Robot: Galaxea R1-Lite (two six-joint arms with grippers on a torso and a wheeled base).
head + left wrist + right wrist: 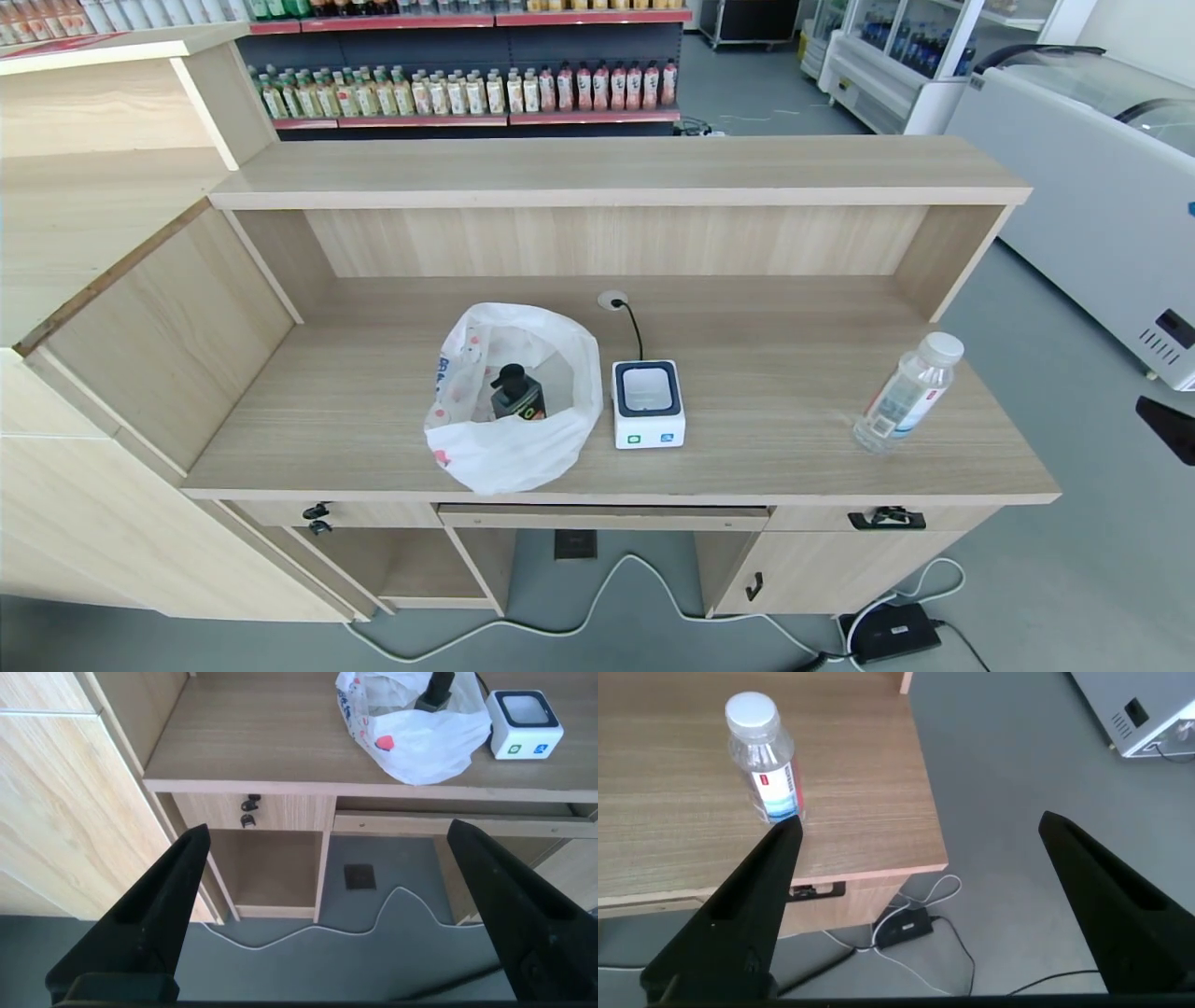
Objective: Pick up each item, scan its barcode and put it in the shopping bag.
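A clear water bottle (907,392) with a white cap stands upright near the right end of the wooden counter (766,401). The white shopping bag (509,401) sits open at the middle, with a dark bottle (516,392) with a black cap inside it. Right of the bag lies the white barcode scanner (648,403). My left gripper (327,915) hangs open and holds nothing, in front of and higher than the counter's left part, facing the shopping bag (416,723). My right gripper (920,915) is open with nothing in it, off the counter's right front corner, near the water bottle (766,761).
A raised shelf (616,173) runs along the counter's back, with side walls left and right. Drawers with keys (885,518) sit under the front edge. A cable and a power brick (896,630) lie on the floor. Freezers (1102,177) stand at the right.
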